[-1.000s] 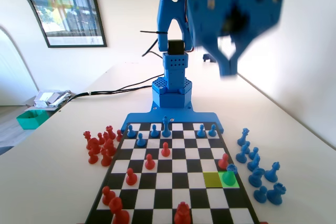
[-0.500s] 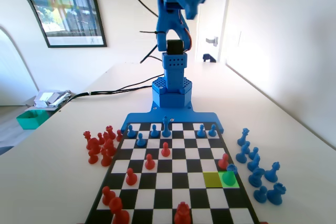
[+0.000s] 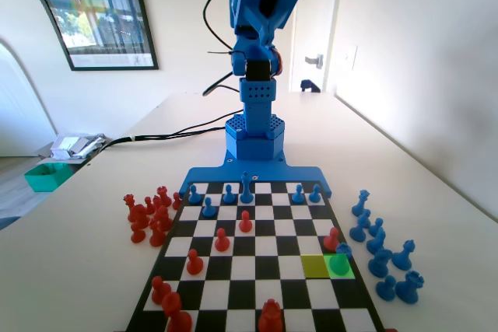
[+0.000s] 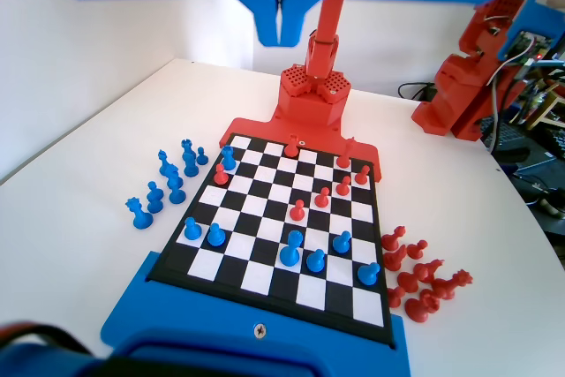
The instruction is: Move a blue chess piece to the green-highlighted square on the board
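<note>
One blue chess piece is seen on the green-highlighted square of the board; high above the board, the end effector is held with jaws together.

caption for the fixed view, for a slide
Blue pawn stands on the green-highlighted square while the blue arm rears upright.

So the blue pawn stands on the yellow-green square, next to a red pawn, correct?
Not quite. In the fixed view the blue pawn stands on the bright green square, just right of the yellow-green square. The red pawn is indeed next to it.
</note>
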{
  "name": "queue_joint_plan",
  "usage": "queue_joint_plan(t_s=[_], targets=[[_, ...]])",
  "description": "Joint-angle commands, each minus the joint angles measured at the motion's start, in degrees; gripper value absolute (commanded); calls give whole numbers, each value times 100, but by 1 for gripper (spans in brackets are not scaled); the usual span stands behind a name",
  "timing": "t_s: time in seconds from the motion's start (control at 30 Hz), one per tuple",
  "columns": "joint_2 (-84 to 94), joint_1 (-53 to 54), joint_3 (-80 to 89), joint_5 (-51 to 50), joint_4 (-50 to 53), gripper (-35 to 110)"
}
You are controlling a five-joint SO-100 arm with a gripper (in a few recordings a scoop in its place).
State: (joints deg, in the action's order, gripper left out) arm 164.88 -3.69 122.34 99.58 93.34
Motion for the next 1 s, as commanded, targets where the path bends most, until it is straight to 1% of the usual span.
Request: queue_joint_plan(t_s=[0.0, 0.67, 0.97], targets=[[334, 35, 220, 114, -149, 1], [1011, 483, 255, 88, -316, 1], [1011, 580, 255, 62, -316, 1]])
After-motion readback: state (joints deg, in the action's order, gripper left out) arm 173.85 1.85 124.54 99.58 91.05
